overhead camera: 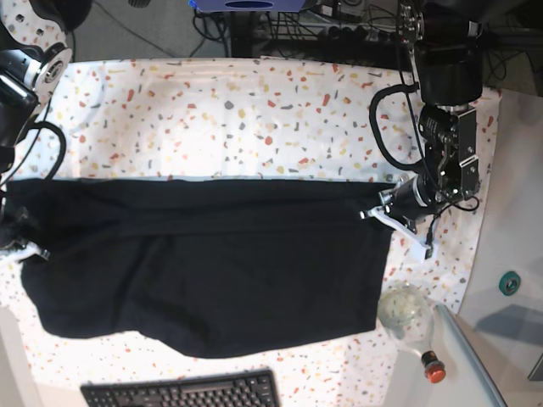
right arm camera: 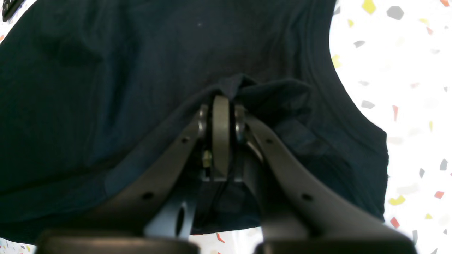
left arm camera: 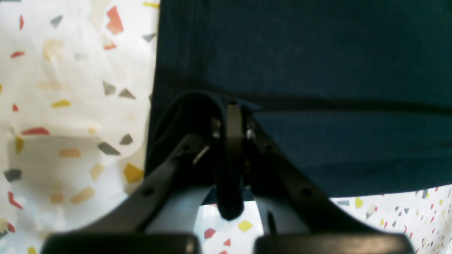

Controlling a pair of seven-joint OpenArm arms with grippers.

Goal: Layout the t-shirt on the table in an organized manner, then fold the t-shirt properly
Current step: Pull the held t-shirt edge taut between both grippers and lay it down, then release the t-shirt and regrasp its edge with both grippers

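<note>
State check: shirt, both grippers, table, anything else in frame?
t-shirt: spread across the table, top edge pulled taut between the two grippers.
left gripper: shut on the t-shirt edge.
right gripper: shut on a bunched fold of the t-shirt.
table: mostly uncovered at its far half.
keyboard: at the near edge, apart from the t-shirt.

The t-shirt [overhead camera: 204, 271] is plain black, reading deep navy up close. The bench [overhead camera: 254, 119] is white, speckled with red, yellow and grey flecks. Both tools, left tool [left arm camera: 231, 116] and right tool [right arm camera: 221, 106], are matt black. A keyboard [overhead camera: 182, 392] is black.
</note>
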